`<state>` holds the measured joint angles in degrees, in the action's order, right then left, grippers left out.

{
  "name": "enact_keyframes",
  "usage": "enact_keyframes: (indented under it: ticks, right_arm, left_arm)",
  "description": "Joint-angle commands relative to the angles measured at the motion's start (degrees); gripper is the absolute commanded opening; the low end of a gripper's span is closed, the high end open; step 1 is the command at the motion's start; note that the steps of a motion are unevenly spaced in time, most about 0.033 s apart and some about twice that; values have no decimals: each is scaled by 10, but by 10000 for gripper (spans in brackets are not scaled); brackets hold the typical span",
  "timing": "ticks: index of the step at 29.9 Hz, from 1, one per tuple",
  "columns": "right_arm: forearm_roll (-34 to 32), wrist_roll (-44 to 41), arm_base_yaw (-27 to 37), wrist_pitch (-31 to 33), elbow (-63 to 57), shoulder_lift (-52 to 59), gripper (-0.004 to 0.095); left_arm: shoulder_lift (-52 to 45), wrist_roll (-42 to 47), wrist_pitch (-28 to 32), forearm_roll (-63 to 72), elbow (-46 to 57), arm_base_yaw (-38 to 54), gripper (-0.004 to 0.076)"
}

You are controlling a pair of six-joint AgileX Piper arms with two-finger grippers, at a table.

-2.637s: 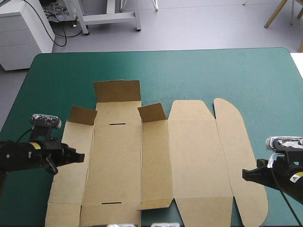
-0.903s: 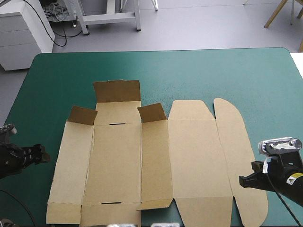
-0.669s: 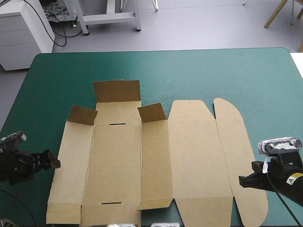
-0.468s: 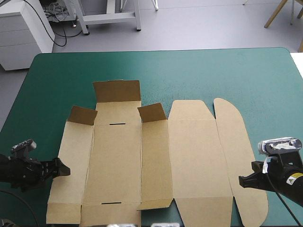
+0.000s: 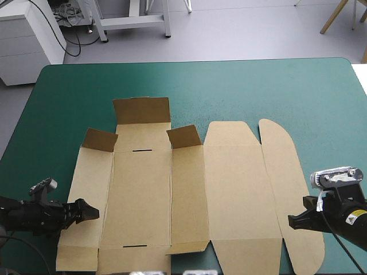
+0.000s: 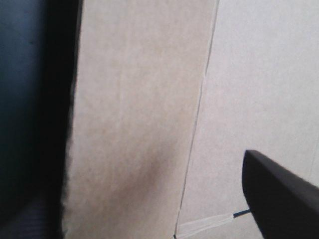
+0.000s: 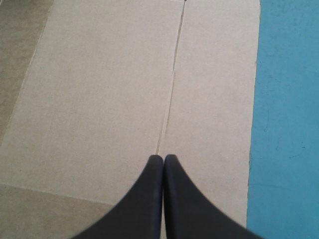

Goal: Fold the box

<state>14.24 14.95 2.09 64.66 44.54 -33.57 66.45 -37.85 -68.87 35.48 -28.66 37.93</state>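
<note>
A flat sheet of brown cardboard, the box (image 5: 189,195), lies mid-table on the teal-green cover (image 5: 258,86), three small far flaps tilted up. The left gripper (image 5: 92,213), black fingers (image 6: 284,199) apart, hangs over its near-left panel. The right gripper (image 7: 163,157), fingers pressed together, points across the rounded right flap.

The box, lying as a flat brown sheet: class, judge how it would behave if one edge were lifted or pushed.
The box probably stays fairly stiff yet bends at its creases: the far flap stands up unaided. Thin and wide, it is likely light. Flat on the table, it may slide when pushed.
</note>
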Motion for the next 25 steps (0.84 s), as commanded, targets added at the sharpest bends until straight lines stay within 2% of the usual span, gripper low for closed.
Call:
enact_keyframes:
  ticks: [1,5,11,13,16,20,25]
  right_arm:
    - [7,6,-1,-32,13,-5,-19]
    - [7,6,-1,-34,13,-5,-20]
    - [7,6,-1,-41,13,-5,-19]
    - [7,6,-1,-41,13,-5,-19]
    - [7,6,-1,-41,13,-5,-19]
    - [7,6,-1,-40,13,-5,-20]
    - [7,6,-1,-40,13,-5,-19]
  left_arm:
    - [-7,0,-57,24,-2,-6,575]
    - [-7,3,-57,22,-2,-35,533]
    - [-7,3,-57,20,-2,-64,510]
    - [-7,3,-57,20,-2,-64,474]
    - [-7,3,-57,20,-2,-64,328]
    - [-7,3,-57,20,-2,-64,-4]
    - [-7,3,-57,29,-18,-64,-10]
